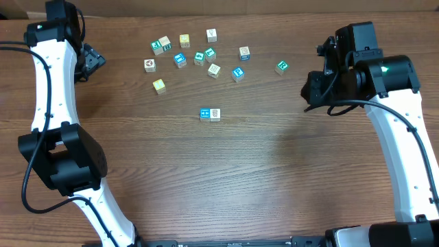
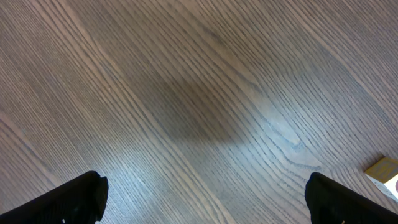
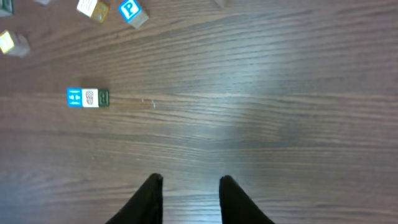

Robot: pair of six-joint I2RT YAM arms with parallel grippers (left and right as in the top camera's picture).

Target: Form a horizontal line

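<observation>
A short row of two touching cubes lies mid-table: a blue-faced cube (image 1: 204,114) on the left and a white cube with a grey picture (image 1: 215,114) on the right. The right wrist view shows them too, the blue one (image 3: 74,98) and the white one (image 3: 91,98). A blue-letter P cube (image 1: 238,73) (image 3: 130,11) and a teal-green letter cube (image 1: 281,66) lie loose behind the row. My left gripper (image 1: 95,62) (image 2: 202,199) is open and empty at the far left. My right gripper (image 1: 310,89) (image 3: 189,186) is nearly closed and empty, well right of the row.
Several loose cubes lie scattered at the back, among them a yellow one (image 1: 159,86), a white one (image 1: 149,65) and a teal one (image 1: 180,60). A pale cube (image 2: 385,174) shows at the left wrist view's right edge. Cardboard borders the table's far edge.
</observation>
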